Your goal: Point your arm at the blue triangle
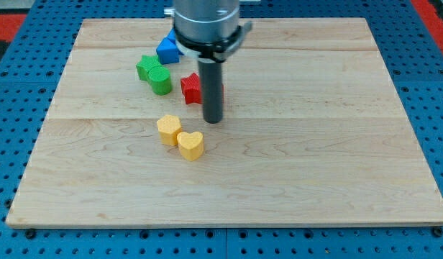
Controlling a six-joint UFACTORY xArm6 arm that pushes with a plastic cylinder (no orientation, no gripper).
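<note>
Blue triangle (166,50) near the board's top edge, left of centre, partly hidden by the arm's grey housing (207,25). Further left, a green block (145,67) touching a green cylinder (161,80). Below these, a yellow hexagon-like block (168,129) touching a yellow heart (191,144). Right of the green pair, a red block (192,88), partly behind the rod. My tip (213,120) on the wooden board (315,144), just beside the red block, well below the blue triangle. No gripper fitted, only the rod; nothing held.
</note>
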